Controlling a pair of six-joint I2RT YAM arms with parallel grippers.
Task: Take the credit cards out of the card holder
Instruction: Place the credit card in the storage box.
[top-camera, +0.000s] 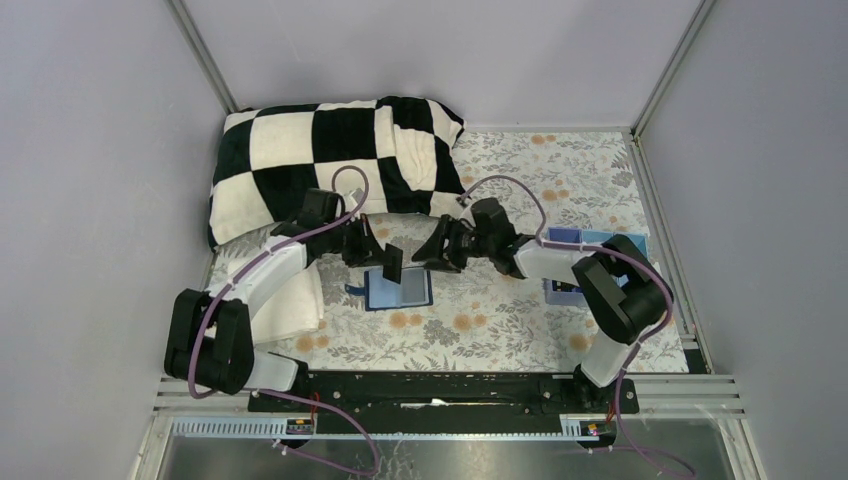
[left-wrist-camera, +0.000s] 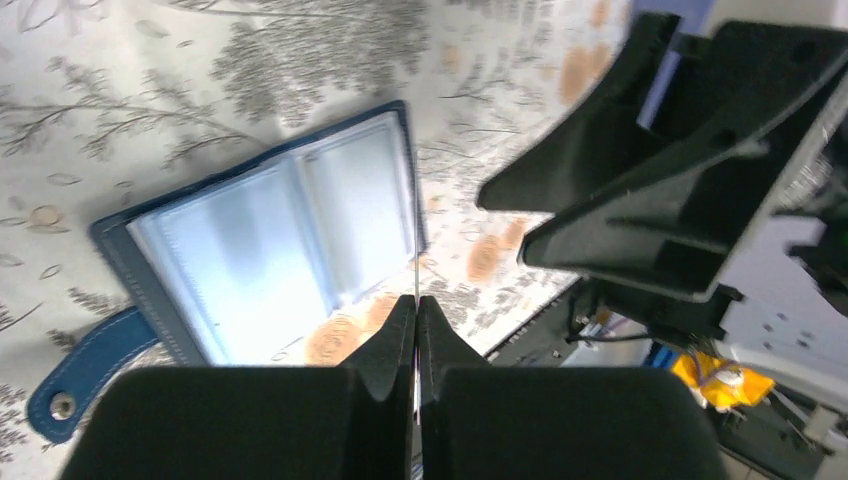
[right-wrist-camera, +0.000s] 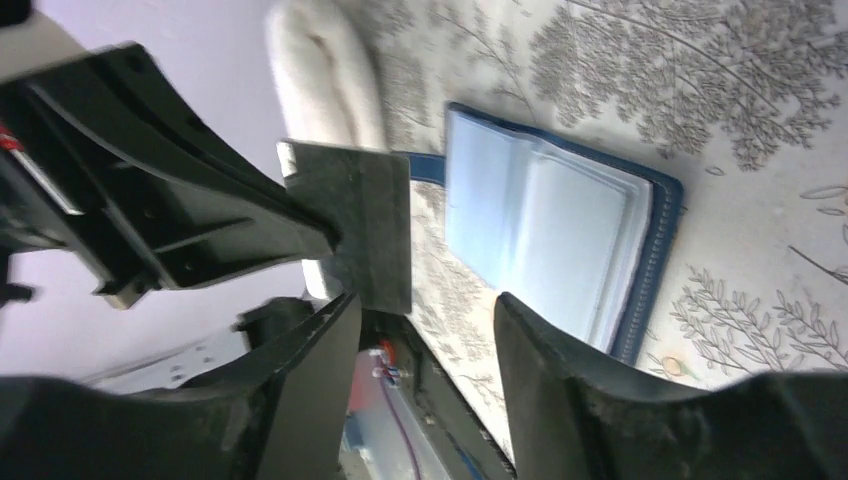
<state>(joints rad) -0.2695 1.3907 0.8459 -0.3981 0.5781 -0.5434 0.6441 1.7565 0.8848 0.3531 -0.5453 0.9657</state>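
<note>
The card holder (top-camera: 400, 290) lies open on the floral cloth, its pale blue slotted inside facing up and a navy tab sticking out at its left; it also shows in both wrist views (left-wrist-camera: 270, 250) (right-wrist-camera: 560, 220). My left gripper (top-camera: 383, 258) hovers just above its far left corner, shut on a dark credit card (top-camera: 392, 263) held upright. That card shows edge-on between the closed fingers (left-wrist-camera: 415, 280) and as a dark flat rectangle in the right wrist view (right-wrist-camera: 360, 220). My right gripper (top-camera: 432, 255) faces it from the right, open, with nothing between its fingers (right-wrist-camera: 560, 390).
A black-and-white checkered pillow (top-camera: 330, 160) fills the back left. A folded white towel (top-camera: 295, 300) lies under the left arm. A light-blue plastic tray (top-camera: 580, 240) sits at the right, partly hidden by the right arm. Grey walls close in on three sides.
</note>
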